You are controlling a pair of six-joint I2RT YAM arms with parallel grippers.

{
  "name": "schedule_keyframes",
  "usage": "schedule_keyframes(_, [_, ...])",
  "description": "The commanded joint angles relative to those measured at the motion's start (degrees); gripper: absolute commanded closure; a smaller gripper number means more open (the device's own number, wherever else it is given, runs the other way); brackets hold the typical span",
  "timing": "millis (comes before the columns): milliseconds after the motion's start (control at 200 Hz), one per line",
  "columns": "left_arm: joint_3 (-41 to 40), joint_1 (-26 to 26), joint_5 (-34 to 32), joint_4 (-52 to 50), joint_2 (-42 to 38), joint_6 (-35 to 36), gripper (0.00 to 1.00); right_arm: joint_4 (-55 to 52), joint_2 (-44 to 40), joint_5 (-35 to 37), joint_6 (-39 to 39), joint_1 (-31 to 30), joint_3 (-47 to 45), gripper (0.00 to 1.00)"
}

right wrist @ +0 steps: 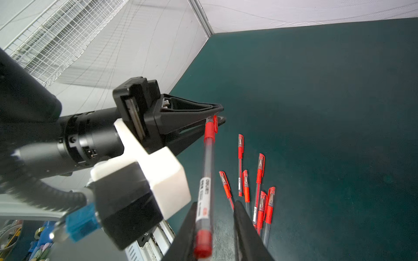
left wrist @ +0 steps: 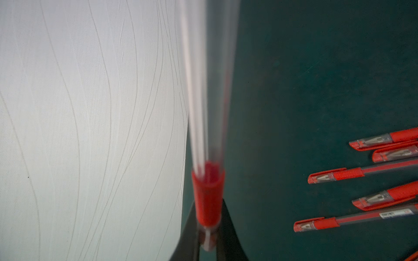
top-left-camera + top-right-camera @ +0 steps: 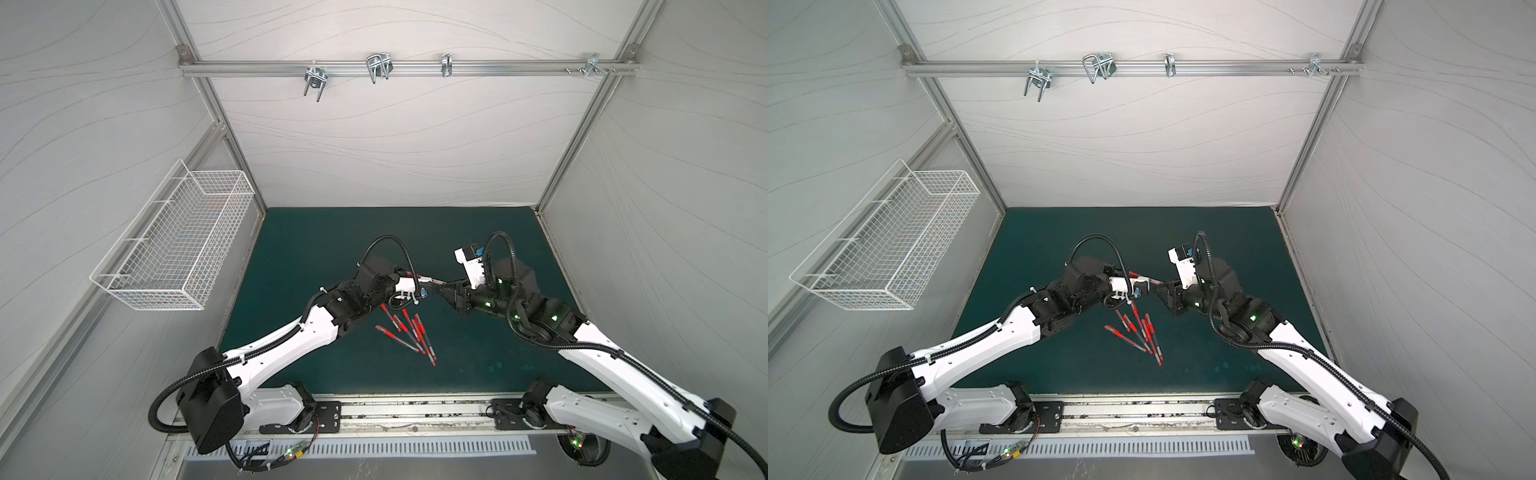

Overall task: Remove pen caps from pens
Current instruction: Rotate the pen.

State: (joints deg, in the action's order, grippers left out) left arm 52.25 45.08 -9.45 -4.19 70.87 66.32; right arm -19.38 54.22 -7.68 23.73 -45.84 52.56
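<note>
Red-capped held pen (image 1: 207,171) spans level between both grippers' jaws.

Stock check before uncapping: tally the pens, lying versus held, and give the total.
loose pens lying on the mat: 6
held pen, cap end in the left gripper: 1
Total: 7

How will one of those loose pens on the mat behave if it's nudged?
The pens look slim and round, so one would probably roll, though its cap clip may stop it. They lie bunched together on the mat, so a push likely shifts neighbours too.
</note>
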Motion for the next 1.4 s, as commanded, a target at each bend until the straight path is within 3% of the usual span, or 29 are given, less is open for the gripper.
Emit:
schedule_keyframes(0, [1.1,0.47,0.19,-0.29,0.45,1.59,1.0,-0.13,0.25,2.28,-1.3,-0.9,2.02,0.72])
schedule_keyframes(835, [1.45,1.59,0.88,-1.53,-0.35,0.78,1.0,-0.55,2.81,4.91,-2.47,-1.8,2.82,0.79])
schedule_keyframes(900, [1.37,1.6,0.99,-1.55,-0.34,0.82,1.0,-0.57,2.82,5.09,-2.63,-1.88,2.88,0.81])
schedule_keyframes(1035, [1.52,1.59,0.99,-1.29,-0.56,0.13,1.0,-0.6,2.83,5.16,-2.71,-1.88,2.87,1.0])
schedule_keyframes(1100, [1.54,1.6,1.01,-1.13,-0.78,-0.74,1.0,-0.77,2.65,5.15,-2.81,-1.89,2.91,1.0])
schedule_keyframes(1200, [1.87,0.85,1.89,-0.36,-2.08,-4.99,0.89,-1.21,2.0,5.83,-3.11,-1.89,2.9,1.0])
schedule_keyframes(1315, [3.17,-3.64,8.14,-1.45,-5.13,-18.17,0.53,-1.79,0.19,7.61,-3.76,-1.88,2.58,1.0])
schedule_keyframes(1395, [5.27,-7.35,11.89,-2.47,-6.82,-29.15,0.37,-1.78,-1.48,9.63,-4.35,-1.88,2.16,1.0])
